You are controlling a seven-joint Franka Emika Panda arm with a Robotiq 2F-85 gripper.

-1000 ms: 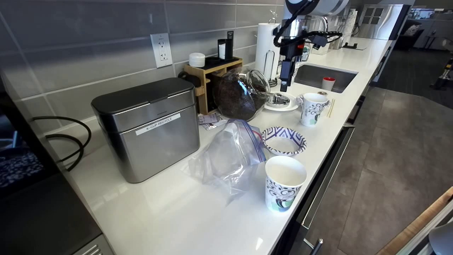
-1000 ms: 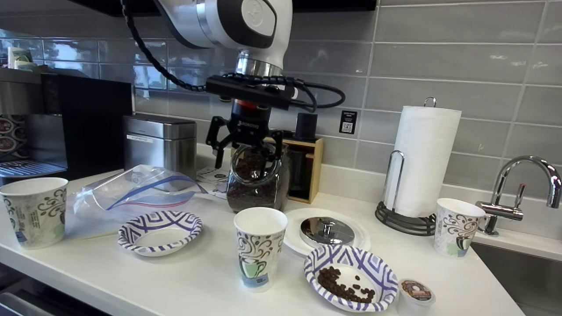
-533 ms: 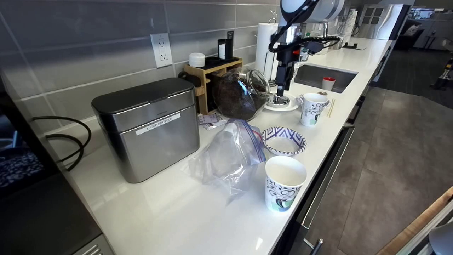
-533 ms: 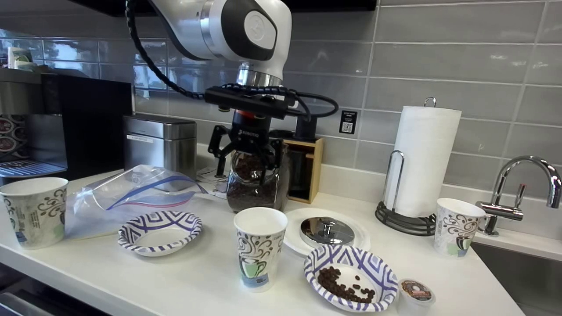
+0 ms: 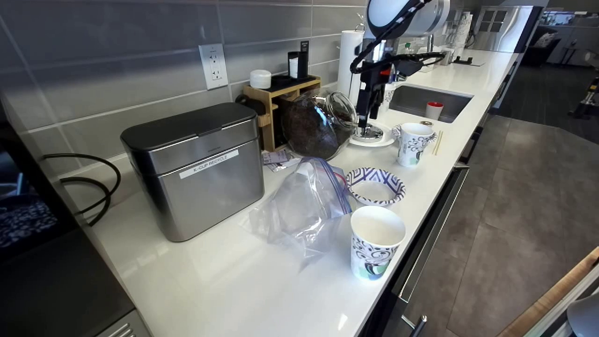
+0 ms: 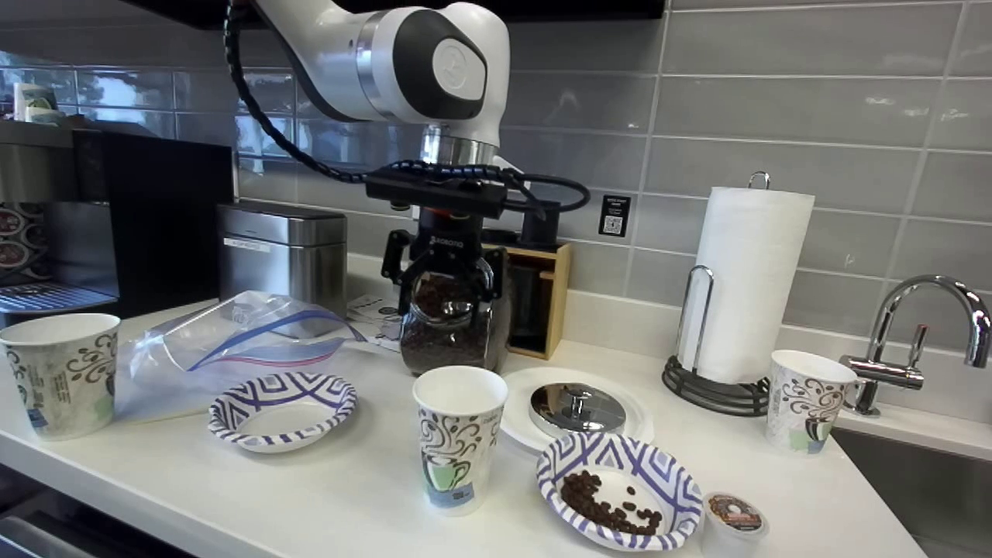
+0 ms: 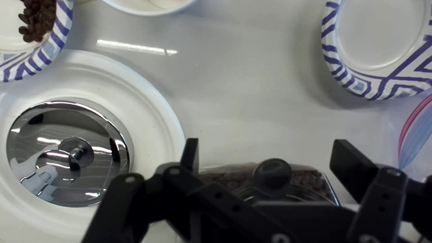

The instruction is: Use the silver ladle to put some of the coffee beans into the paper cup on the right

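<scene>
glass jar [image 6: 446, 353]: uncapped, mouth angled toward the front, plenty of coffee beans [image 7: 308, 179] inside
chrome lid [image 6: 573, 409]: off the jar and lying on the white plate [image 7: 145, 111], so the opening looks done
patterned bowl [image 6: 601, 449]: a small scatter of beans in it, bunched to one side
middle cup [image 6: 461, 449]: upright, just beside that bowl; no beans show, though its bottom is hidden
tap-side cup [image 6: 810, 403]: upright near the sink tap [image 6: 891, 372]; which cup counts as "on the right" is unclear
robotiq gripper [image 7: 266, 152]: spread wide at the jar's mouth, fingers [image 7: 190, 155] well apart, nothing held; contact with the glass, cannot tell
silver ladle: cannot pick it out; the black knob [image 7: 271, 175] between the fingers might be its handle end, only a guess
left to do: probably grasp, scoop, carry and pour, so nearly everything
since a second ago: gripper lower and closer to the jar; jar, lid, bowl and cups unmoved
</scene>
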